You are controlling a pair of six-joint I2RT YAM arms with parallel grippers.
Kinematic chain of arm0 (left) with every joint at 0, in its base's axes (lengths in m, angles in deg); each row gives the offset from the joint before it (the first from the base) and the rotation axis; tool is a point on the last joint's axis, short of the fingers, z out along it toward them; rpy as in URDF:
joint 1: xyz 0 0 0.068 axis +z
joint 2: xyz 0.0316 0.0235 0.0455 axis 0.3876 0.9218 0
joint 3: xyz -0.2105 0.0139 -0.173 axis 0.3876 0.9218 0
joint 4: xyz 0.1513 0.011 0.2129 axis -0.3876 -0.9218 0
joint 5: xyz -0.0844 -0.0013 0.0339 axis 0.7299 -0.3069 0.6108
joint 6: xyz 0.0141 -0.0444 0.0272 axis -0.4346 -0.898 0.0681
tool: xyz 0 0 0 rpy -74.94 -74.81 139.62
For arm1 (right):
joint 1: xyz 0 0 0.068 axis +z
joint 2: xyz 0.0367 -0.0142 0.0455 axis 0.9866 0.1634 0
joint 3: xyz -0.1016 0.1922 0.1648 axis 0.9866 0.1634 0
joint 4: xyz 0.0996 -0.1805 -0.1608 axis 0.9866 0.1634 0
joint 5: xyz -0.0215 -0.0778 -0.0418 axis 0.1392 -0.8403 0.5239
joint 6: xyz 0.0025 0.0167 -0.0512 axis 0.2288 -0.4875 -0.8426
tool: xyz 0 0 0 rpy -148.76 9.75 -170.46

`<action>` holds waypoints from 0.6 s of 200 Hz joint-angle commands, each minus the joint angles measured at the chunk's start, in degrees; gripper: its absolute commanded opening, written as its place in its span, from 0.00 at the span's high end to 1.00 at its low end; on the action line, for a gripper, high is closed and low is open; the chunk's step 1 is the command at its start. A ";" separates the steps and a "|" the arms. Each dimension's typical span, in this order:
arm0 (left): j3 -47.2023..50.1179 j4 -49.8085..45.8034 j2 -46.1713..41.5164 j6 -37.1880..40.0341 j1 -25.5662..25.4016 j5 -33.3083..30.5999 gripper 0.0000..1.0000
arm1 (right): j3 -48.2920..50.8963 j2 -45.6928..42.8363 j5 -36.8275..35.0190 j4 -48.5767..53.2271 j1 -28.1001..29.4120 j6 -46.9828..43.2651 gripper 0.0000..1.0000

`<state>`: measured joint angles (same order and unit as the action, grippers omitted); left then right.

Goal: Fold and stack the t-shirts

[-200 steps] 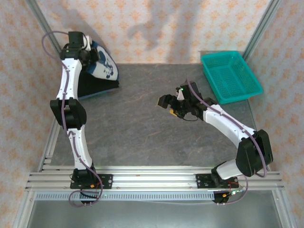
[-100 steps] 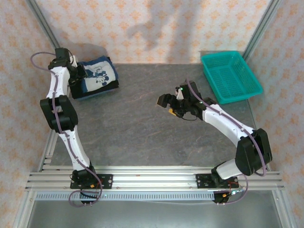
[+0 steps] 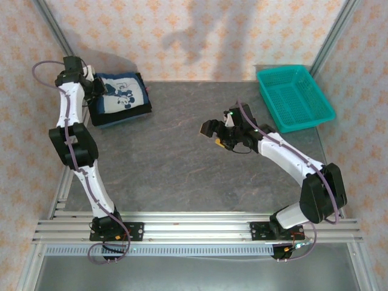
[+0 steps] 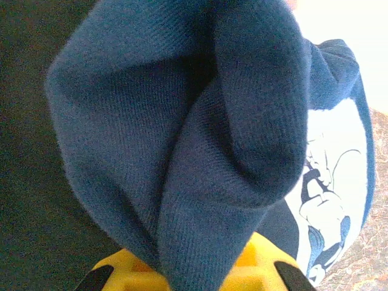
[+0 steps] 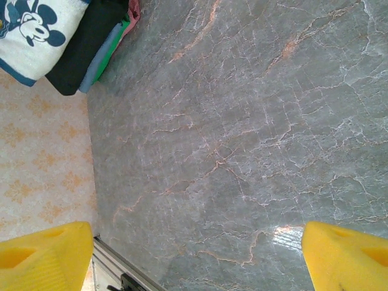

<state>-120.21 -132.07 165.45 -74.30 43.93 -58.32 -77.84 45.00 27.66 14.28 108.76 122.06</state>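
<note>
Over at the far left corner of the table (image 3: 182,163), the folded navy t-shirt (image 3: 121,96) lies on top of the black t-shirt (image 5: 91,42). The left tool (image 3: 94,86) is clamped on a bunched navy edge. If it pulls away without letting go, I reckon it drags the fold open or shifts the stack. The right tool (image 3: 214,136) hangs mid-table, fingers apart, holding nothing.

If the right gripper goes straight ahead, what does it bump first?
Probably the bare table, seen between the right gripper's open fingers. The shirts lie farther off to one side; depth is unclear.
</note>
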 commanded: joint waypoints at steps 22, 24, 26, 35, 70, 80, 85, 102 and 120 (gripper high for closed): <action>-1.42 -1.44 3.30 1.73 1.63 0.48 1.00 | -3.22 2.09 0.93 1.27 -0.30 -0.23 0.11; -1.55 -1.42 3.47 1.73 1.64 0.43 1.00 | -3.30 2.13 1.01 1.31 -0.28 -0.28 0.11; -1.72 -1.48 3.73 1.73 1.62 0.42 1.00 | -3.39 2.21 0.99 1.43 -0.27 -0.27 0.11; -2.54 -1.62 4.82 1.49 1.64 0.38 1.00 | -3.63 2.25 1.04 1.75 -0.30 -0.50 0.11; -9.19 -3.93 9.76 -1.11 1.64 1.03 0.54 | -4.86 2.60 1.14 3.72 -0.27 -1.79 0.10; -11.81 -4.73 10.36 -1.93 1.73 0.97 0.48 | -5.24 2.76 1.29 4.17 -0.30 -2.00 0.11; -13.06 -5.04 10.36 -2.23 1.70 0.78 0.46 | -5.48 2.72 1.38 4.39 -0.27 -2.12 0.11; -16.04 -6.22 8.92 -3.48 1.73 -3.92 0.41 | -6.26 2.26 1.45 4.92 -0.28 -2.37 0.11; -17.89 -7.57 6.18 -4.52 2.12 -9.61 0.37 | -6.57 1.35 1.47 5.00 -0.30 -2.37 0.10</action>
<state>-133.39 -136.92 176.64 -76.84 45.44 -60.34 -82.25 47.45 28.66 17.74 108.76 120.92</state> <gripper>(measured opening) 0.609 0.893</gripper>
